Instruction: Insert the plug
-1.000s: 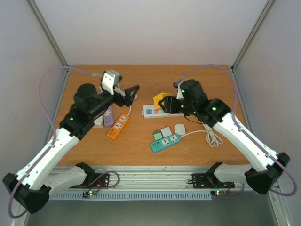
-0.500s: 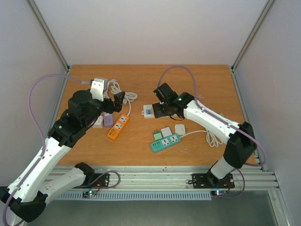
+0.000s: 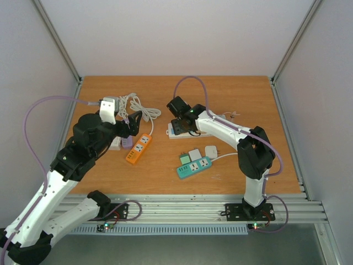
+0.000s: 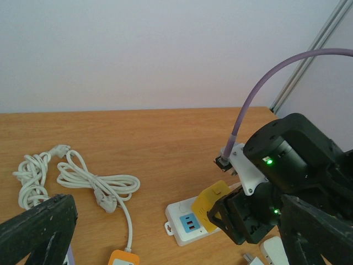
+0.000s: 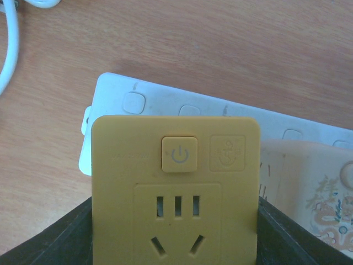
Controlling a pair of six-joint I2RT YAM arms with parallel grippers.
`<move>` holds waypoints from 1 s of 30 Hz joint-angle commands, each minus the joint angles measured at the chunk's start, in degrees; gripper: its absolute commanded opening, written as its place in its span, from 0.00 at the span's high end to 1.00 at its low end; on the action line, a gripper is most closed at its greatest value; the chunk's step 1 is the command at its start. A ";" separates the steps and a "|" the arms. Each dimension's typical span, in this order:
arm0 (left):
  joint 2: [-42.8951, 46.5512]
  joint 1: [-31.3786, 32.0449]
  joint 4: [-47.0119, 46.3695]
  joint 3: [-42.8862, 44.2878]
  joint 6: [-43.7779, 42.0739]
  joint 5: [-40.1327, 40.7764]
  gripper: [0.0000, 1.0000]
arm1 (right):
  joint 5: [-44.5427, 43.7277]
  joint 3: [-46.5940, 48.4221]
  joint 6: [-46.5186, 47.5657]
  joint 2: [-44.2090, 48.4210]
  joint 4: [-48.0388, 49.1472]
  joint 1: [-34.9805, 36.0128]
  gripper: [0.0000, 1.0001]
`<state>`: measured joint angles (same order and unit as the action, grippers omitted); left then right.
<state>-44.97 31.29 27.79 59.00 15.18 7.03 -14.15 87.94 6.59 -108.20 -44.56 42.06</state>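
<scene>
The right tool [image 3: 182, 127] is closed on the yellow adapter plug [image 5: 175, 182], with a black finger [image 5: 49, 243] pressed to each side of it. The plug's face shows a power button above a row of slots. It sits directly over the white power strip [image 5: 165, 102], which lies on the wooden surface [image 3: 231, 94] near the middle. The left wrist view shows the plug [image 4: 212, 200] tilted above the strip's [image 4: 185, 223] left part. I cannot tell whether its pins are in a socket. A pale patterned plug [image 5: 309, 187] sits on the same strip, just beside the yellow one.

The left tool [image 3: 132, 125] hangs wide open and empty above the surface's left side. Its two dark fingers [image 4: 38, 232] frame the view toward the right arm. A coiled white cord [image 3: 138, 106] lies beyond it. An orange power strip [image 3: 138, 148] and a purple one [image 3: 127, 141] lie just below it. A teal power strip [image 3: 194, 167] rests nearer the front, apart from the white strip.
</scene>
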 commanded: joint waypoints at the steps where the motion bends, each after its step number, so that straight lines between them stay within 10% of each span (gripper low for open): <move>1: 0.28 -0.09 -3.00 -0.67 1.24 -0.35 0.01 | -2.99 0.68 -1.45 -0.17 1.14 -0.09 0.51; 30: -0.81 -0.09 -2.68 -1.83 1.52 0.02 0.01 | 1.80 1.77 -5.96 -3.17 -1.74 -1.72 0.51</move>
<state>-45.87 31.29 27.62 57.93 16.32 6.70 -13.43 88.44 1.45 -109.67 -45.89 40.49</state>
